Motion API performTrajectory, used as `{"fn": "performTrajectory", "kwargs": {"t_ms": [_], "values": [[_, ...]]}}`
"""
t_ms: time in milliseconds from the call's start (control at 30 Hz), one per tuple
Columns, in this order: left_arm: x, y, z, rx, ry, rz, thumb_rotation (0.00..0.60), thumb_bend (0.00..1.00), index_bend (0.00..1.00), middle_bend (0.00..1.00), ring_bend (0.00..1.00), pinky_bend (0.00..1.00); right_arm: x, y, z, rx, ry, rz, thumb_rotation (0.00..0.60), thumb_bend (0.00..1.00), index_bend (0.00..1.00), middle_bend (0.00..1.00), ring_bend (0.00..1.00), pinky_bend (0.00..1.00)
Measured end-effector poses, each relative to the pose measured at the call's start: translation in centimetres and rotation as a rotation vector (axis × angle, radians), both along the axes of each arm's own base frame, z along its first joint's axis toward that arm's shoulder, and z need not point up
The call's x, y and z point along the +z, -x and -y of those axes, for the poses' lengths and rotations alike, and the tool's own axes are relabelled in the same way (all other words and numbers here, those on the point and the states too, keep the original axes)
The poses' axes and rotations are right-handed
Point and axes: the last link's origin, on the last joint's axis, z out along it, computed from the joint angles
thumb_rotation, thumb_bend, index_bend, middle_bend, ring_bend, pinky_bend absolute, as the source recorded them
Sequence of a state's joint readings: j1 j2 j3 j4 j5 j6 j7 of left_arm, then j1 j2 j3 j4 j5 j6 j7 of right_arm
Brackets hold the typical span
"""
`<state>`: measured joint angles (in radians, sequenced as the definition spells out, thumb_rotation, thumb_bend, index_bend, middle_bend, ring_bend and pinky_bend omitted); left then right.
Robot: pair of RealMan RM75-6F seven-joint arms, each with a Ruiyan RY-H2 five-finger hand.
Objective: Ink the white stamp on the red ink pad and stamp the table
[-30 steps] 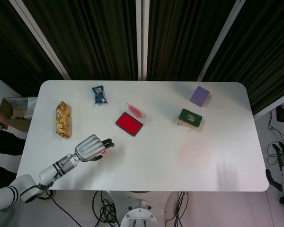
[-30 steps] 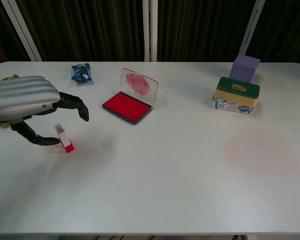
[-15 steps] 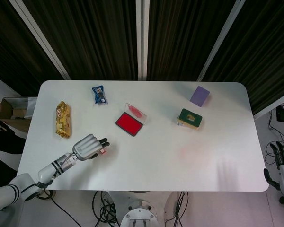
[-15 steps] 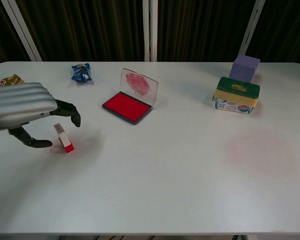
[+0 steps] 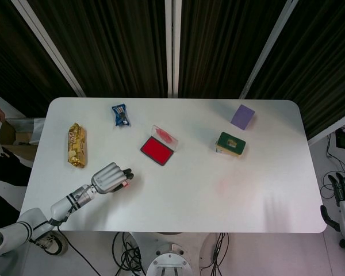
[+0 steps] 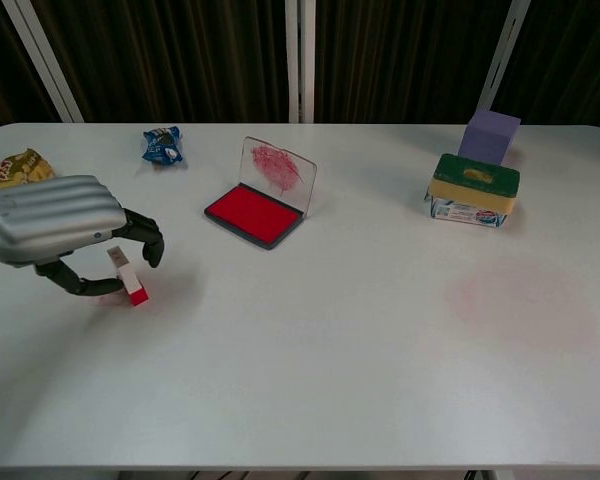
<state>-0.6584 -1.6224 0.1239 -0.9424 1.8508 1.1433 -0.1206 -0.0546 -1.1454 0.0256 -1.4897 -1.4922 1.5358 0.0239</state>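
Chest view: left hand [image 6: 55,220] low over the near left part of the white table [image 6: 330,360], silver back up, dark fingers [image 6: 148,238] curled down and apart. Holding nothing. White stamp [image 6: 128,279] lying tilted on the table just under those fingers, red end toward the near side. Cannot tell if a fingertip touches it. Faint pink mark on the table right by the stamp.

Red ink pad [image 6: 252,213] open, a bit further back and to the right of the stamp, well apart from the hand. Clear lid [image 6: 278,173] standing up behind it, smeared with red. Blue snack packet [image 6: 163,145] at the far left. Gold wrapper [image 6: 10,168] peeking in at the left edge. Green and yellow box [image 6: 473,189] at the far right, purple block [image 6: 491,136] just behind it. Pale pink smudge [image 6: 520,300] on the table at the near right.

Head view, from above: same left hand [image 5: 108,179] on the end of its arm at the near left, stamp [image 5: 125,184] a tiny red and white bit at the fingertips. Ink pad [image 5: 157,150] near the middle of the table. Right hand [image 5: 342,198] off the table at the far right edge, held above table height. Too small and cut off to tell if its fingers are apart or together.
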Motion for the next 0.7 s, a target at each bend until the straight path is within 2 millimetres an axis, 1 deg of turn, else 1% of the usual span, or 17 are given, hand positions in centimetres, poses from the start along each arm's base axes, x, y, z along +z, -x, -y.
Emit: {"fn": "performTrajectory", "kwargs": {"t_ms": [500, 700], "values": [[-0.58, 0.72, -0.53, 0.011, 0.001, -0.019, 0.6, 0.35, 0.44, 0.43, 0.95, 1.0, -0.11, 0.04, 0.22, -0.01, -0.008, -0.005, 0.6, 0.32, 0.0, 0.0, 0.0, 0.0], [-0.42, 0.82, -0.55, 0.012, -0.005, -0.014, 0.6, 0.35, 0.46, 0.47, 0.95, 1.0, -0.26, 0.02, 0.3, -0.01, -0.013, -0.005, 0.6, 0.32, 0.0, 0.0, 0.0, 0.0]]}}
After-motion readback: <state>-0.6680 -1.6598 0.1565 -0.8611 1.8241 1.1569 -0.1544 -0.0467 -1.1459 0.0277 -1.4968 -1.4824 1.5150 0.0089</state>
